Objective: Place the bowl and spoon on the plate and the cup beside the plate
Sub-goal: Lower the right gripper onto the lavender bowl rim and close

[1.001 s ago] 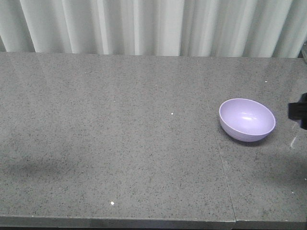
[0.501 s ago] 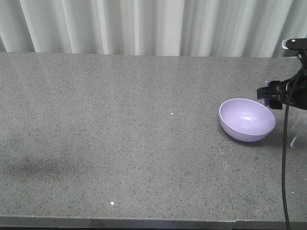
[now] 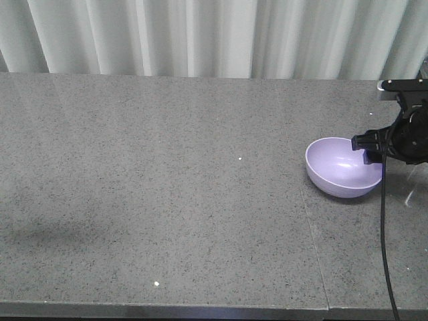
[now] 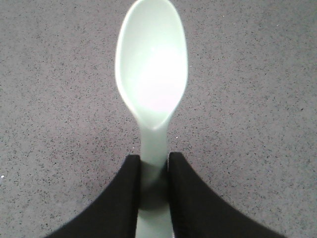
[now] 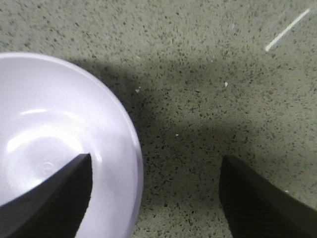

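1. Straddling the bowl's (image 3: 338, 167) rim, the right gripper (image 3: 373, 148) was spread wide. In the right wrist view one dark finger (image 5: 49, 198) hung over the bowl's pale inside, and the other stayed outside, over bare stone.
2. Whether either finger touched the bowl could not be told.
3. The lavender bowl sat upright on the grey speckled desk (image 3: 167, 200), near its right edge and roughly midway between back and front. It lay just right of a seam (image 3: 314, 247) in the stone.
4. The left gripper (image 4: 153, 166) was clamped on the handle of the mint-green spoon (image 4: 151, 74), with both black fingers (image 4: 130, 183) pressed against the stem just below the scoop.
5. The spoon pointed away from that gripper, scoop facing up. Only the desk's grey surface showed behind it, so its spot on the desk, and whether it touched the stone, could not be told.
6. A black cable (image 3: 384, 234) hung from the right arm toward the desk's front edge.
7. A pale pleated curtain (image 3: 200, 37) ran along the back edge.
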Controlling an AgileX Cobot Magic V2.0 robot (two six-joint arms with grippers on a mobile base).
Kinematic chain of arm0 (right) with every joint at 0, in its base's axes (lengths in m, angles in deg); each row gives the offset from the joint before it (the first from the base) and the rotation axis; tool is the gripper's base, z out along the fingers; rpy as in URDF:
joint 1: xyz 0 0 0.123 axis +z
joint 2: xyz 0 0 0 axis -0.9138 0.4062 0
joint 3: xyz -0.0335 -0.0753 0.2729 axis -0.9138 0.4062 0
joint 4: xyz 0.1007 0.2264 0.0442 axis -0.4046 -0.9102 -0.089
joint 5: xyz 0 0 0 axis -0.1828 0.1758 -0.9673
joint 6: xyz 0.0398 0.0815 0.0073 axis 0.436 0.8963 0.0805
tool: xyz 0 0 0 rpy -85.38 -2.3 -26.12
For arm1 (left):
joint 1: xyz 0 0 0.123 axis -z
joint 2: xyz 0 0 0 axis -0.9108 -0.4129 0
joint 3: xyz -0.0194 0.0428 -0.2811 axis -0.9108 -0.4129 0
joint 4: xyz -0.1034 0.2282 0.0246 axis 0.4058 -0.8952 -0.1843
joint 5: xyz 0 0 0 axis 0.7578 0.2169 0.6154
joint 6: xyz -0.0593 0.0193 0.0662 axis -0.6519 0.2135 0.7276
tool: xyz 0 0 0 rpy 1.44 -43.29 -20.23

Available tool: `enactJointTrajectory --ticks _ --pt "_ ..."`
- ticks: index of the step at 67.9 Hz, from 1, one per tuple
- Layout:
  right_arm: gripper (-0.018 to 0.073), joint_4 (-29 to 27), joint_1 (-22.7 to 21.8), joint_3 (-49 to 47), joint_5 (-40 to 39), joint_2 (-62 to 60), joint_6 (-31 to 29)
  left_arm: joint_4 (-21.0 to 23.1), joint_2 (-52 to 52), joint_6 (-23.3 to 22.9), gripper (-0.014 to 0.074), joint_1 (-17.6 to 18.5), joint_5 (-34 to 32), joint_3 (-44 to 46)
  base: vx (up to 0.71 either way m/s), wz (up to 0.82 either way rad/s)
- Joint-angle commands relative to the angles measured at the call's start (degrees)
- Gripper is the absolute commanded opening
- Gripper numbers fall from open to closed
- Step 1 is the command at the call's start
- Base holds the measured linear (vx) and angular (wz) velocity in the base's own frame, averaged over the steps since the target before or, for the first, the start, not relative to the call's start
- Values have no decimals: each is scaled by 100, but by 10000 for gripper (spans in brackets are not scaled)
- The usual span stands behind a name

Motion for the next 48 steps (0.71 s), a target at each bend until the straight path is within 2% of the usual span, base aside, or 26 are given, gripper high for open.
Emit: enactJointTrajectory --ticks 1,11,23,31,39,48 --pt "528 -316 -48 -191 -290 -200 -419 -22 120 16 -6 25 -133 151 0 0" --pt "528 -665 -43 -191 -440 -122 -569 -22 120 16 -6 25 -133 151 0 0" --pt "503 -667 -43 -191 -415 128 -569 -22 120 16 -6 25 -133 151 0 0" --pt "456 -667 -43 -191 -356 244 -563 -22 120 16 -6 25 -133 151 0 0" --pt "356 -667 -43 -191 -349 257 -507 -22 120 16 -6 25 -133 151 0 0" --pt "165 -665 -43 -191 -349 257 -507 -22 120 16 -6 25 -133 151 0 0"
